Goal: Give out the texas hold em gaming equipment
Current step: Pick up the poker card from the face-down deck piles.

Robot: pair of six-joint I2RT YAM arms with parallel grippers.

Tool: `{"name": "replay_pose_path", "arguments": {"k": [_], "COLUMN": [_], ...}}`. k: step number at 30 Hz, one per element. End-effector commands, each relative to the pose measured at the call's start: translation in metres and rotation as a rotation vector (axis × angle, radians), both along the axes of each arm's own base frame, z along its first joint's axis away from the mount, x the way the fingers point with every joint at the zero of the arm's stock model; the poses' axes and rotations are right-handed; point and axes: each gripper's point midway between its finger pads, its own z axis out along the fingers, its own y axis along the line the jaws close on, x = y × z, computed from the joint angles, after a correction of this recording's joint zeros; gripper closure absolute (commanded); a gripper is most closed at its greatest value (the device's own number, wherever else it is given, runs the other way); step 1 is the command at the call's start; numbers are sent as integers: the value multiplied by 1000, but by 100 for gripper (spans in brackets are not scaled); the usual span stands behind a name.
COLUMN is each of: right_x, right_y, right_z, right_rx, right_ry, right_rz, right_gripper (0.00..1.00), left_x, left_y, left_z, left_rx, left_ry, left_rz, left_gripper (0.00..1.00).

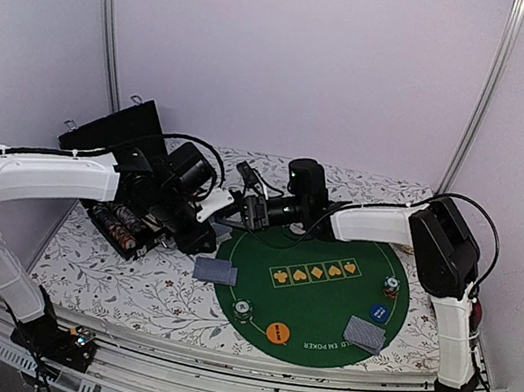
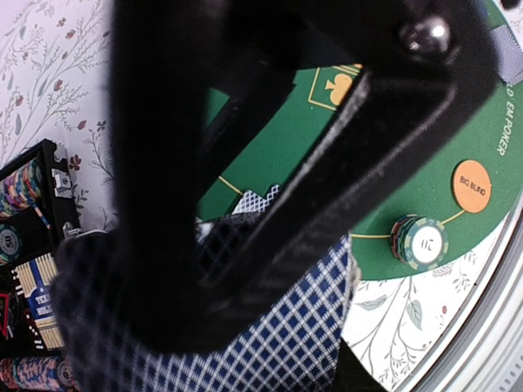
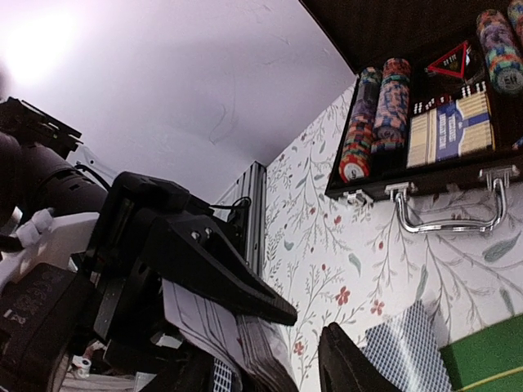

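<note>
Nearest the arm bases, on the round green felt poker mat [image 1: 324,304], an orange "big blind" marker disc [image 1: 278,333] and a small striped chip stack [image 1: 242,307] sit on the near side of the left claw [image 1: 208,227]. A fanned pile of grey-blue checked-back cards [image 1: 366,333] lies near and well right of the right claw [image 1: 242,213], with a blue marker disc [image 1: 378,314] and a second striped chip stack [image 1: 390,287] just beyond it. Another card pile [image 1: 216,271] lies just short of the left claw.

Two seats look supplied.

The left claw is clamped on a thick deck of checked-back cards [image 2: 270,343] over the mat's left edge. The right claw faces it; I cannot tell how far it is open.

The yellow printed suit boxes [image 1: 315,271] hold no cards, so dealing likely remains.

Left of the left claw, an open black chip case [image 1: 121,217] rests on the floral bench [image 1: 125,284].
</note>
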Motion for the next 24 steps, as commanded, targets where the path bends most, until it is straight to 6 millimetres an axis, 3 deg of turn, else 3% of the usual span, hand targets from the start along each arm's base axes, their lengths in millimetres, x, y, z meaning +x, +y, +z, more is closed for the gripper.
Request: {"name": "replay_pose_path", "arguments": {"k": [1, 6, 12, 16, 24], "right_x": [4, 5, 8, 9, 8], "right_y": [-9, -18, -25, -29, -35], "right_z": [-1, 1, 9, 11, 22], "right_rx": [-31, -82, -112, -134, -146], "right_ry": [5, -27, -90, -94, -129], "right_rz": [-55, -102, -143, -154, -164], "right_gripper": [61, 73, 79, 91, 97], "left_x": [0, 0, -1, 0, -2], "left_y": [-7, -6, -5, -2, -1], "left_z": [8, 3, 1, 2, -1], "left_rx": [-33, -23, -17, -14, -9], "left_ry": [-21, -14, -11, -18, -13], "left_rz": [-20, -15, -10, -4, -3], "left_gripper": [61, 61, 61, 61, 61]}}
